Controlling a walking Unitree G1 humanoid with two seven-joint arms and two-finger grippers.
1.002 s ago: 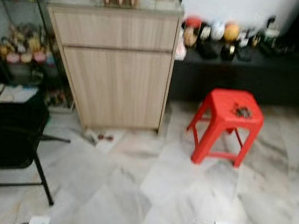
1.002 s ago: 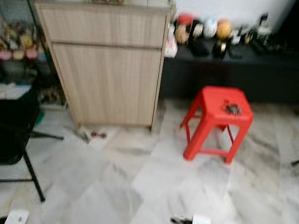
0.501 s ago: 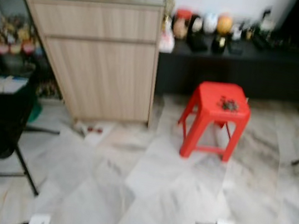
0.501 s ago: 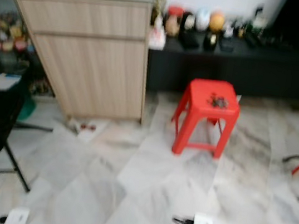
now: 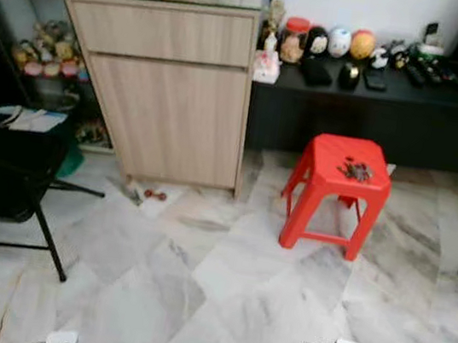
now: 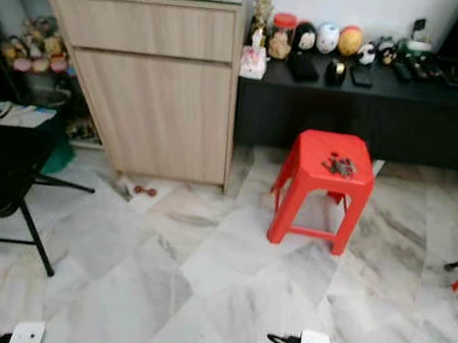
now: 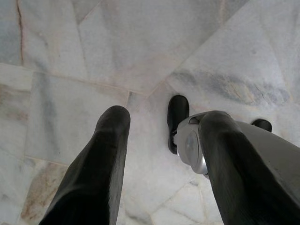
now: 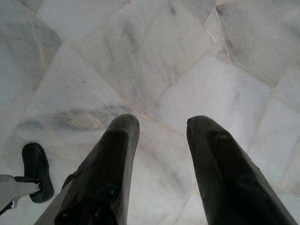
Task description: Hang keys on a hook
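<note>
Keys (image 5: 355, 169) are seen as a small dark clump on top of the red stool (image 5: 337, 190), right of centre in the head views, in front of the black bench (image 5: 377, 103). Both arms hang low: L gripper (image 7: 159, 154) and R gripper (image 8: 159, 154) are pointed at the marble floor (image 5: 220, 291), fingers spread, nothing held. Keys lie well ahead and up from both, slightly toward the right of frame, so the R arm is judged the nearer for pickup. Long axis of the clump cannot be resolved, prob. too small. No hook is made out. Approach to the stool is judged the step in hand.
</note>
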